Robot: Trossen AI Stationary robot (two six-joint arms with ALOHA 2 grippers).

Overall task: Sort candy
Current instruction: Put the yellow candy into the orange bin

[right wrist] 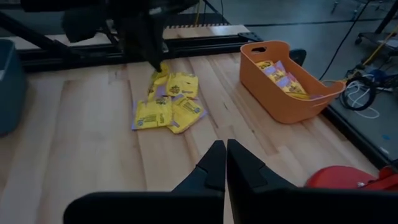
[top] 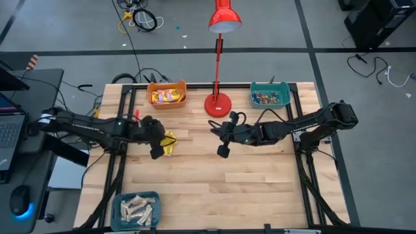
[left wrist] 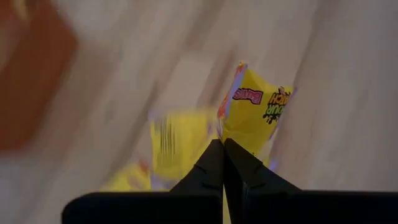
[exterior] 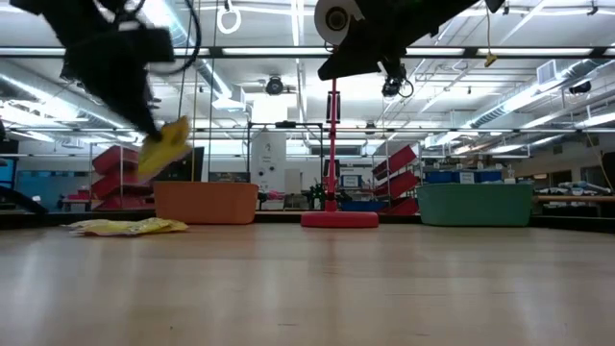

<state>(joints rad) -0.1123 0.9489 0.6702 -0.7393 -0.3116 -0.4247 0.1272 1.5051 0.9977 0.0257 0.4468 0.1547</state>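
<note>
Candy packet hangs tilted, long axis slanting, from left claw.

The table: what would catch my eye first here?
Probably the red lamp standing at the table's far middle, between an orange bin and a teal bin. Next, the left gripper, shut on a yellow packet, lifted above more yellow packets lying on the wood.
</note>
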